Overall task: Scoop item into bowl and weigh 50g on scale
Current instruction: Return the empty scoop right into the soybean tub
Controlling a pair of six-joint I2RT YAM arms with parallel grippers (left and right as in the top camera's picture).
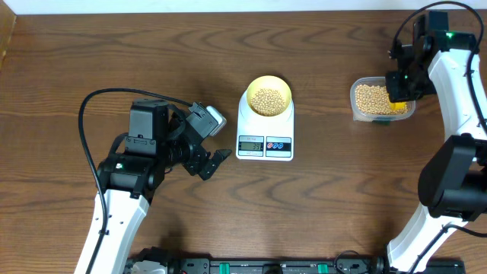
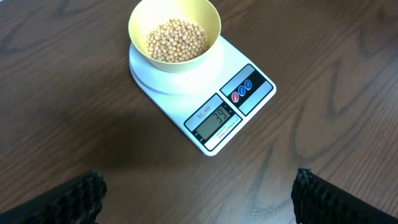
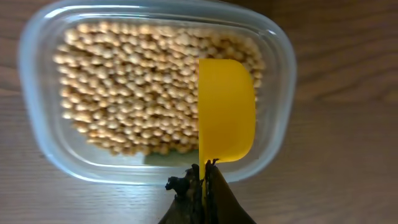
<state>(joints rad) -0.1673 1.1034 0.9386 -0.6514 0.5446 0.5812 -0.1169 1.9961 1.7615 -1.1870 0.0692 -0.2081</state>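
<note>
We are seeing the bowl (image 1: 268,78) (image 2: 140,15) sitting on the round top of the scale (image 1: 265,131) (image 2: 186,102), mid-table. Beans (image 1: 268,100) (image 2: 176,40) are piling in the bottom of the bowl, well below the rim. The scale's display (image 2: 216,119) is facing the near edge and showing what we are reading as 39. The red and blue buttons (image 2: 242,91) are sitting just beside it.

The left gripper (image 2: 202,199) is hovering over bare table (image 1: 114,53) to the left of the scale. Its fingers (image 2: 78,196) are standing wide apart and holding nothing, apart from scale and bowl.

Over at the right side, a clear tub (image 1: 354,95) (image 3: 34,93) is sitting on the table, well apart from the scale, with more beans covering its floor. The right gripper (image 3: 202,180) is hanging over the tub. Its fingers are pressing together on the handle of a yellow scoop (image 1: 396,100) (image 3: 226,109). The scoop's cup is reaching out over the right part of the tub. We cannot tell whether the cup is touching the beans or carrying any.
</note>
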